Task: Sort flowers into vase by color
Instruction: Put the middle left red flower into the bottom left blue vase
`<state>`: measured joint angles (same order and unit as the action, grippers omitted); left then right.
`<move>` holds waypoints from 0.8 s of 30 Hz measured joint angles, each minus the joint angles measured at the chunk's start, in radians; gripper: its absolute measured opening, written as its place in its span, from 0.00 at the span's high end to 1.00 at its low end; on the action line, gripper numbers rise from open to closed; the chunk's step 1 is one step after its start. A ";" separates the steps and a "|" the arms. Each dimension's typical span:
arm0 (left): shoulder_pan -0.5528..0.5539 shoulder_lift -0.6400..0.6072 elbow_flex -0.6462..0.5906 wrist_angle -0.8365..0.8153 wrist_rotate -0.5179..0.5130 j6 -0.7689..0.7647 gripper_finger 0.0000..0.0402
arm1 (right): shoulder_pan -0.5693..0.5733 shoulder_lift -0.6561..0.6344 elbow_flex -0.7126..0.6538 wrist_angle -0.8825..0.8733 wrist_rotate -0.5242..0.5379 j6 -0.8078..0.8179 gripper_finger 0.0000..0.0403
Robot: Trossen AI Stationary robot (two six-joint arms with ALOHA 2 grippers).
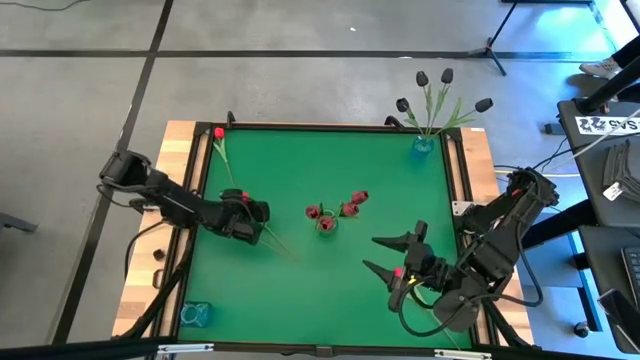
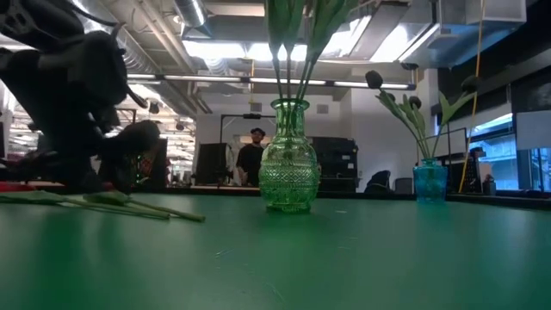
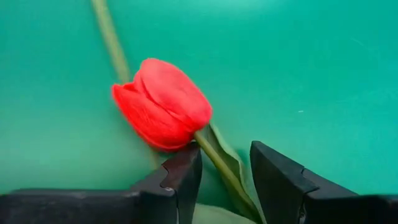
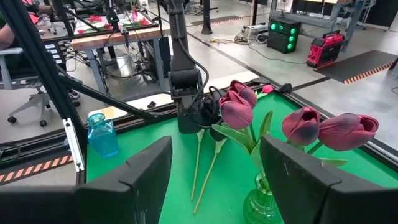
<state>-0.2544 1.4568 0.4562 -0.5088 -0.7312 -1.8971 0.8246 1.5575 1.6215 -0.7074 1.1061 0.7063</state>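
Between open left end effector fingers – red tulip stem, on mat

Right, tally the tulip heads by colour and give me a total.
Black tulips, in the blue vase: 4
Dull pink-red tulips, in the green vase: 4
Bright red tulips, lying on the table: 2
Total: 10

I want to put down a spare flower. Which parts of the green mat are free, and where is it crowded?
Free: the mat between the green vase and the far blue vase, and the near strip beside the corner blue vase. Crowded: around the left gripper over loose stems, and near the right gripper.
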 joint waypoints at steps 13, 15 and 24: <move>-0.049 -0.046 0.149 0.035 -0.208 0.151 0.98 | 0.000 0.001 0.000 0.007 -0.001 0.003 0.40; -0.077 -0.081 0.190 0.038 -0.250 0.215 0.98 | 0.000 0.001 0.000 0.008 -0.014 0.008 0.40; -0.395 -0.266 0.408 0.050 -0.562 0.605 0.99 | 0.001 0.001 0.000 0.008 -0.076 0.027 0.40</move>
<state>-0.6495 1.1903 0.8637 -0.4589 -1.2935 -1.2925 0.8253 1.5585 1.6215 -0.6999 1.0299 0.7330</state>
